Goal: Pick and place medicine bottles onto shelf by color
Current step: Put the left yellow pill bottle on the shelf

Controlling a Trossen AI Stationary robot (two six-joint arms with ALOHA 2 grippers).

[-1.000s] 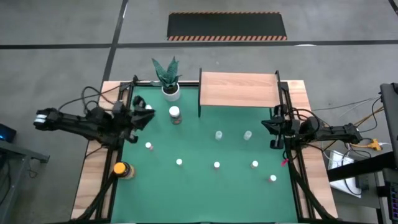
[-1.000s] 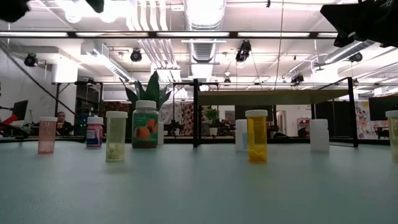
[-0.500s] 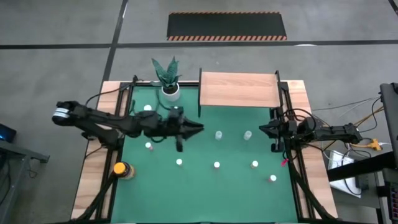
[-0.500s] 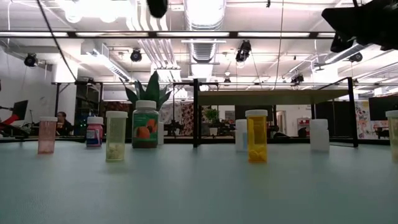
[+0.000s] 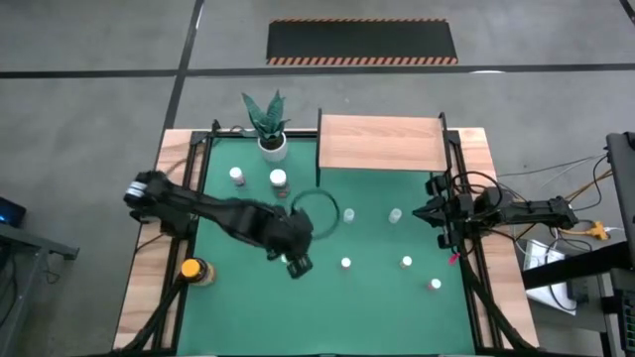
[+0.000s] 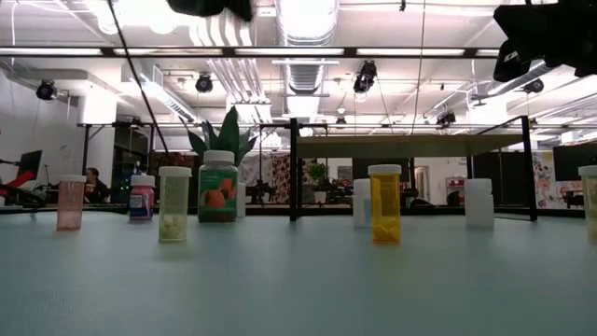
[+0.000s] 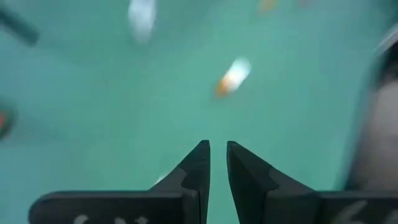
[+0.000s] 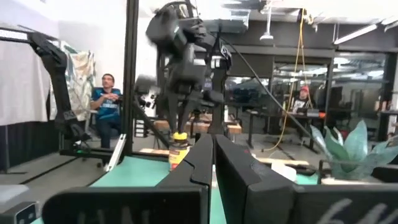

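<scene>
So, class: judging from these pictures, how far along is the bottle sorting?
Nothing looks done: the shelf is bare on top. In hand: the left hand is out over the mat's middle, nearly shut and holding nothing; the right hand waits shut at the right edge. Left: every bottle, including the yellow-capped amber one.

The left arm reaches from the table's left edge out over the middle of the table, its left gripper (image 5: 295, 260) pointing down toward the surface with the two fingers (image 7: 198, 171) drawn nearly together, a thin gap between them and nothing between. The right arm waits at the table's right edge, held level above the surface, its right gripper (image 5: 434, 212) closed and empty.
</scene>
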